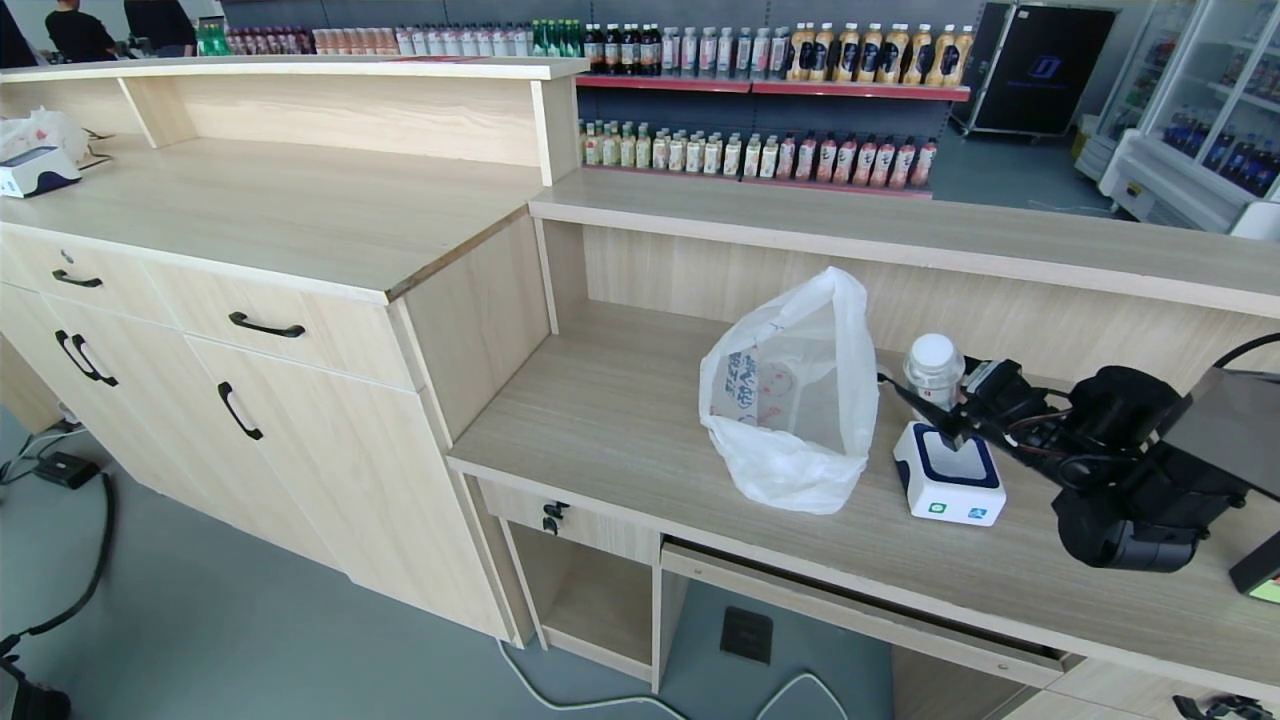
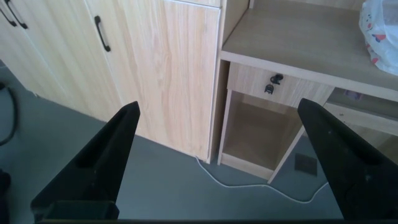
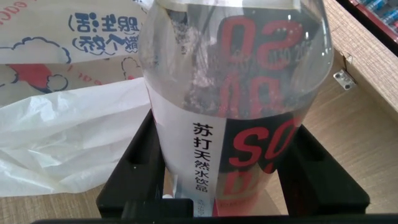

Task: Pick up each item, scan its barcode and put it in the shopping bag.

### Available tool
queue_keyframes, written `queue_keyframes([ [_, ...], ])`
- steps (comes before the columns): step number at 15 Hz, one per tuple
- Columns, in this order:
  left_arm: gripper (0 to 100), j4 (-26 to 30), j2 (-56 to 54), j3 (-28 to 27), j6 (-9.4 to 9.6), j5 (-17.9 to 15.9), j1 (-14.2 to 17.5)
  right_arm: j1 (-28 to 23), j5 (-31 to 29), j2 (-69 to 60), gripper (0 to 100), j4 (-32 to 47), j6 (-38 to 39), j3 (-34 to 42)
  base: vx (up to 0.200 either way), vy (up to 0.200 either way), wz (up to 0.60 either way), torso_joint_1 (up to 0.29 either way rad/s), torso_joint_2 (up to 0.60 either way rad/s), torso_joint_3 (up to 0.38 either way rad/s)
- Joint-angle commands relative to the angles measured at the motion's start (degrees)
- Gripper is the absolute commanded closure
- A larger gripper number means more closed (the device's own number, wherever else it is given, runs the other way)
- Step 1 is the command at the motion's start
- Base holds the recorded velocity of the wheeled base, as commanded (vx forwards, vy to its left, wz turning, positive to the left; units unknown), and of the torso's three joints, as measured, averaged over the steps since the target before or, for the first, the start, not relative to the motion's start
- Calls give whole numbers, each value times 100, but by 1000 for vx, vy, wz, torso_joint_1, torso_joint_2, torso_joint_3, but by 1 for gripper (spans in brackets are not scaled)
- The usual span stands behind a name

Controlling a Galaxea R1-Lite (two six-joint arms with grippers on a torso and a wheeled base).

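Wooden counter (image 1: 620,420) carries the shopping bag (image 1: 790,400), with the scanner (image 1: 950,485) at its 3 o'clock; right fingers (image 3: 134,174) grasp the bottle (image 1: 933,368) above the scanner, while left fingers (image 2: 99,162) hang released.

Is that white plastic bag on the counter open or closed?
Open: the shopping bag stands on the counter with its mouth gaping wide, so its inside shows.

Rows of bottled drinks (image 1: 760,50) are lining the red shelves (image 1: 760,87) behind the wooden counter (image 1: 620,400), while a key (image 1: 551,516) is hanging from the drawer lock and a black handle (image 1: 265,326) is showing on the cabinet drawer.
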Motion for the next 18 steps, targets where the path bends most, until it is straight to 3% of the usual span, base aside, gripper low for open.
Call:
queue_keyframes([
  [1, 0, 0, 0, 0, -2, 10, -1, -49, 3, -16, 100, -8, -3, 40, 0, 0, 0, 0, 0, 0],
  [15, 0, 0, 0, 0, -2, 2, -1, -75, 3, -7, 100, -8, 32, 13, 0, 0, 0, 0, 0, 0],
  [18, 0, 0, 0, 0, -2, 2, -1, 100, -6, -1080, 100, 220, 322, 40, 0, 0, 0, 0, 0, 0],
])
